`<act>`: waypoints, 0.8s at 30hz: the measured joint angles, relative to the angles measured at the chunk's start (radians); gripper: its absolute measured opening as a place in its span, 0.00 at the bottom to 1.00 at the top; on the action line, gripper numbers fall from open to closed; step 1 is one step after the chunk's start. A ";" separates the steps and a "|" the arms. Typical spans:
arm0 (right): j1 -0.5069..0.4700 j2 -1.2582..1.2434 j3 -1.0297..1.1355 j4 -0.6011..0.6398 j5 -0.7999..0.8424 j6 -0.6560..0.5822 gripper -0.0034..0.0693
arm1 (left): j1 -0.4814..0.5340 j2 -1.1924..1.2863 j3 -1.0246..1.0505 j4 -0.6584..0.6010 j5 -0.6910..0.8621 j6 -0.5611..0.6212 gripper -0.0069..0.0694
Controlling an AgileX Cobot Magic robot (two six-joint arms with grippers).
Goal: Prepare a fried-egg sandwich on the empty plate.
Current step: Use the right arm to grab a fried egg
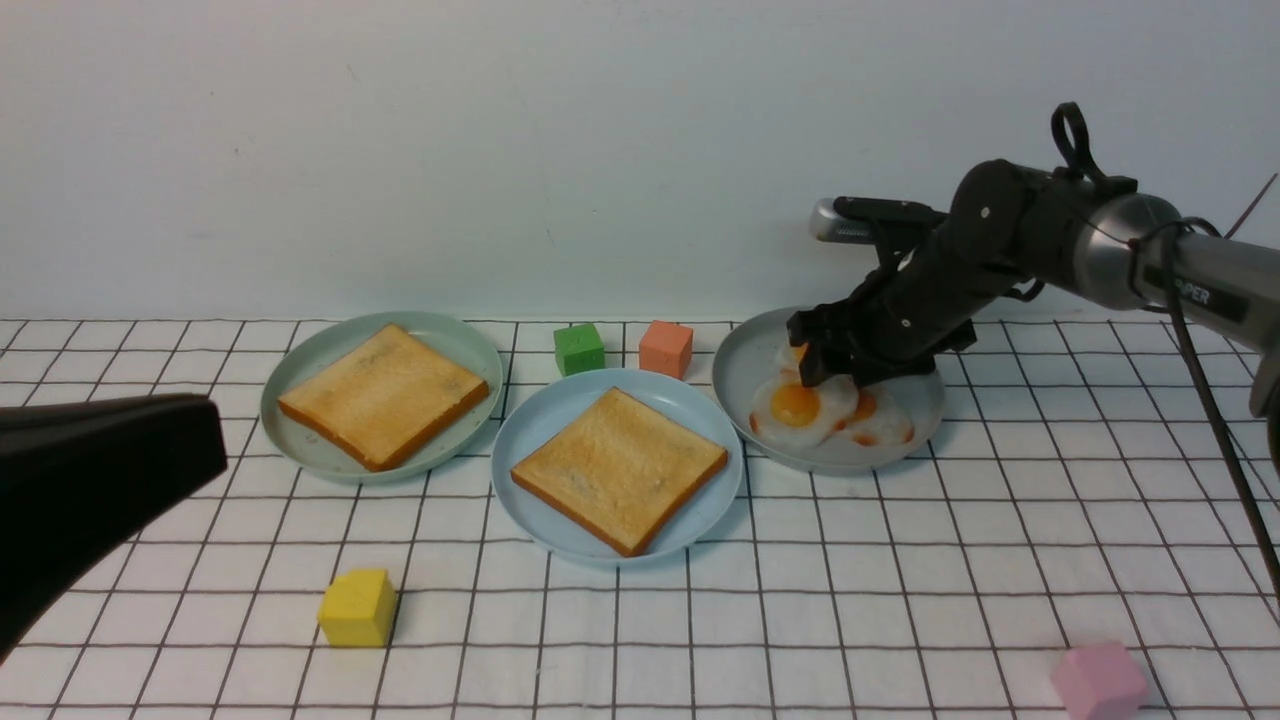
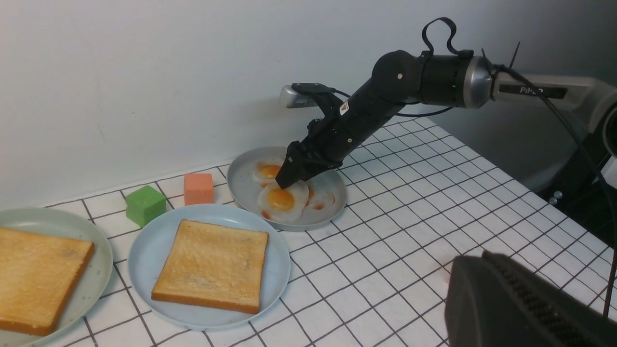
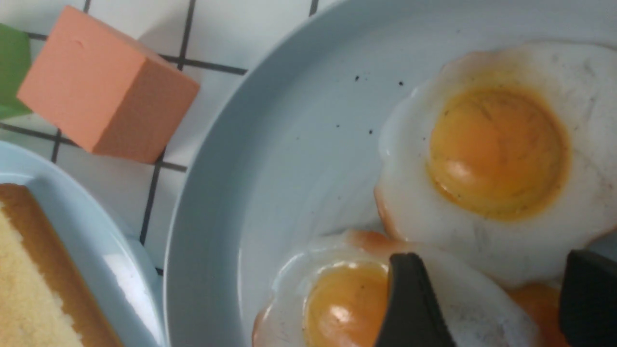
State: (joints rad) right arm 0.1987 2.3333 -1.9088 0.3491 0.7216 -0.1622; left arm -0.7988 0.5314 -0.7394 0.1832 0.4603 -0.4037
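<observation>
three plates are set out on the white gridded tabletop [image 1: 1000,620], and the robot's right arm [image 1: 1110,240] reaches over the farthest-right one. the light blue plate [image 1: 520,500], where the sandwich is to be built, lies in the middle; the pale green plate [image 1: 300,375] sits to its left and the grey plate [image 1: 745,360] to its right.

one square toast slice [image 1: 620,470] rests flat on the light blue plate, crust edges showing, so the sandwich base looks laid. the other toast slice [image 1: 385,395] is on the pale green plate, presumably meant for the top.

the step in hand seems to be fetching the filling. the right gripper [image 3: 490,255] is low over the grey plate with its jaws apart, its fingers straddling part of the front fried egg [image 3: 347,308], which overlaps its neighbours. the left gripper [image 2: 482,270] has its jaws together, with no part in this step.

next, the right jaws need to close on the egg white, clear of the yolk [image 3: 344,308], then lift gently. the egg looks thin and slick; a shallow pinch could slip, and a deep one could drag a neighbouring egg along. after that it should go centrally onto the bare toast.
</observation>
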 joint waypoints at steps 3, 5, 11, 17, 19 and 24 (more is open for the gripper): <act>0.000 0.002 0.000 -0.001 -0.003 -0.020 0.60 | 0.000 0.000 0.000 0.000 0.000 0.000 0.07; 0.000 0.002 0.000 -0.001 -0.002 -0.024 0.53 | 0.000 0.000 0.000 0.000 0.000 0.000 0.07; 0.000 -0.021 0.000 0.007 0.014 -0.038 0.28 | 0.000 0.000 0.000 0.000 0.000 0.000 0.07; 0.000 -0.051 0.000 0.013 0.019 -0.041 0.11 | 0.000 0.000 0.000 0.000 0.000 0.000 0.07; 0.000 -0.054 0.000 0.014 0.035 -0.041 0.11 | 0.000 0.000 0.000 0.000 0.000 0.000 0.07; 0.000 -0.078 0.000 0.027 0.077 -0.043 0.11 | 0.000 0.000 0.000 0.000 0.022 0.000 0.07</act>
State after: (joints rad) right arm 0.1987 2.2551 -1.9088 0.3756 0.7990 -0.2047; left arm -0.7988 0.5314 -0.7394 0.1832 0.4824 -0.4037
